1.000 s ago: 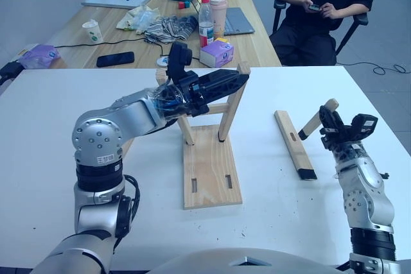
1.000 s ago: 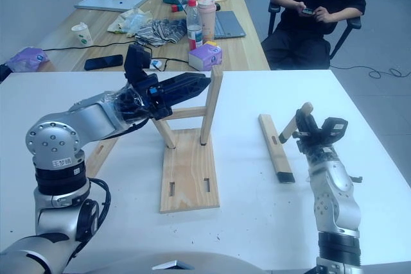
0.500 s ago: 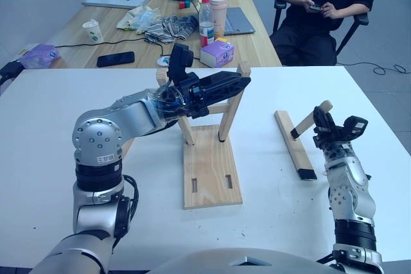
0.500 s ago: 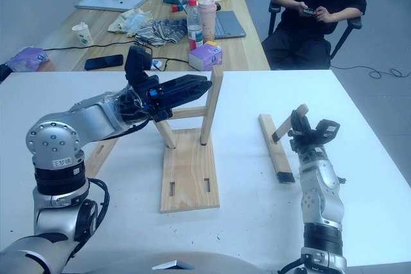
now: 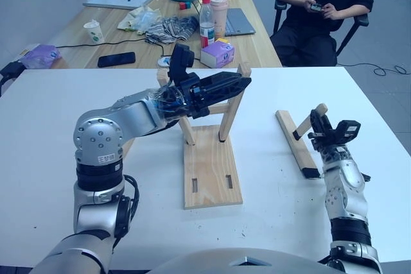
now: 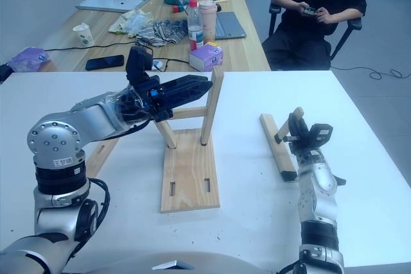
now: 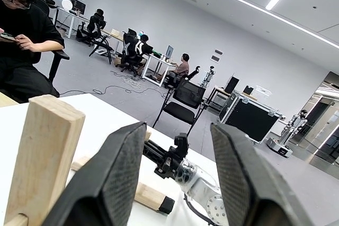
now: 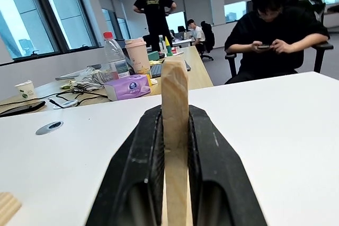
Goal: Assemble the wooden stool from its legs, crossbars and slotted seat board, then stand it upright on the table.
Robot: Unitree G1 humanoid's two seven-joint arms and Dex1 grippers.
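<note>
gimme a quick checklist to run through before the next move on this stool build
1. Two-legged wooden frame seated in the flat slotted seat board: ok, it stands upright at the board's far end.
2. Left gripper clear of parts: ok, it is open beside one frame leg, not around it.
3. Right gripper holding the short light wooden stick: ok, it is shut on both sides of the stick.
4. Near pair of slots free: ok, both are empty.
5. Stick's dark end clear of the long wooden leg lying on the table: cannot tell.
</note>
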